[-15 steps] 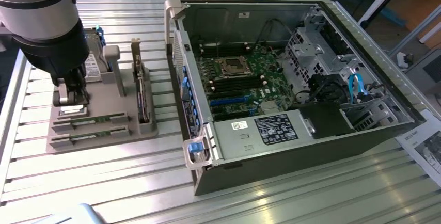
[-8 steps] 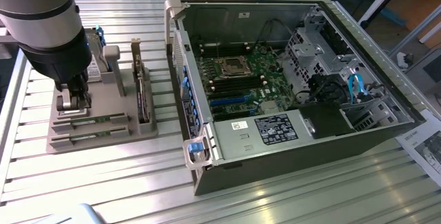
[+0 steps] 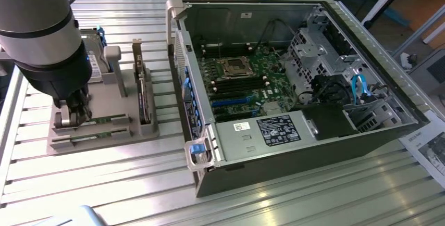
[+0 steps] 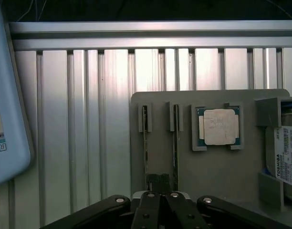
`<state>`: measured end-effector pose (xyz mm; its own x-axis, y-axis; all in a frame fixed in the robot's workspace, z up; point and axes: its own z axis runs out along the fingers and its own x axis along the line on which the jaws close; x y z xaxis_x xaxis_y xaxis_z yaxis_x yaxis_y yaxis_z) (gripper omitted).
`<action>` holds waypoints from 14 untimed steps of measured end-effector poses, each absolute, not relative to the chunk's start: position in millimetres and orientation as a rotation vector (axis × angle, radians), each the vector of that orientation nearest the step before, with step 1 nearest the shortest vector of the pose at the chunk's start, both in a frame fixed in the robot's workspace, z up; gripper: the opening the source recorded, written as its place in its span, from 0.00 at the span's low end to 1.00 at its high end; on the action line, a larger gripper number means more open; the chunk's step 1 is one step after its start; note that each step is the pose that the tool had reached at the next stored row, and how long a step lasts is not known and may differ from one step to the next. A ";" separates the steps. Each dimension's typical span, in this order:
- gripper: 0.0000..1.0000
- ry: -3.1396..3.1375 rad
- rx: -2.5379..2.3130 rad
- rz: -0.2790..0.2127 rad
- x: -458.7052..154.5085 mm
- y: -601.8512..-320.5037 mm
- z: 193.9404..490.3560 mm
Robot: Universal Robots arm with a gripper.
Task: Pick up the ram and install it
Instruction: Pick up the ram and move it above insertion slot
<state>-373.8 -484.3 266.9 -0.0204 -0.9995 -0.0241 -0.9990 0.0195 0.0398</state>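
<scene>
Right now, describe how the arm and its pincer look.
The arm is a thick round tube, pale grey on its upper part and black lower down towards the wrist. The pincer is black, with two slim fingers carried on jointed link bars. Each pivot of those bars is marked by a small silver pin.

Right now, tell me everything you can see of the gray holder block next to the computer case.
The gray holder is a flat matte block, plastic by its look, lying level on the slatted metal table, at the exterior view's left of the open computer case. Two narrow slots carry ram sticks on edge; a square recess holds the silver processor; a walled bay holds a hard drive. The shut gripper sits low between the sticks; contact is unclear.
</scene>
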 end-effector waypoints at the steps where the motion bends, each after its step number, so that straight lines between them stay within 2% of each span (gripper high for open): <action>1: 0.10 -2.235 2.191 -0.071 -373.8 -486.7 266.9; 8: 0.11 -2.235 2.191 -0.071 -373.9 -487.0 266.9; 10: 0.23 -2.235 2.191 -0.071 -373.9 -487.1 266.9; 11: 0.23 -2.235 2.191 -0.071 -373.8 -487.1 266.9; 12: 0.30 -2.235 2.191 -0.071 -373.8 -487.1 266.9; 14: 0.30 -2.235 2.191 -0.071 -373.9 -487.1 266.9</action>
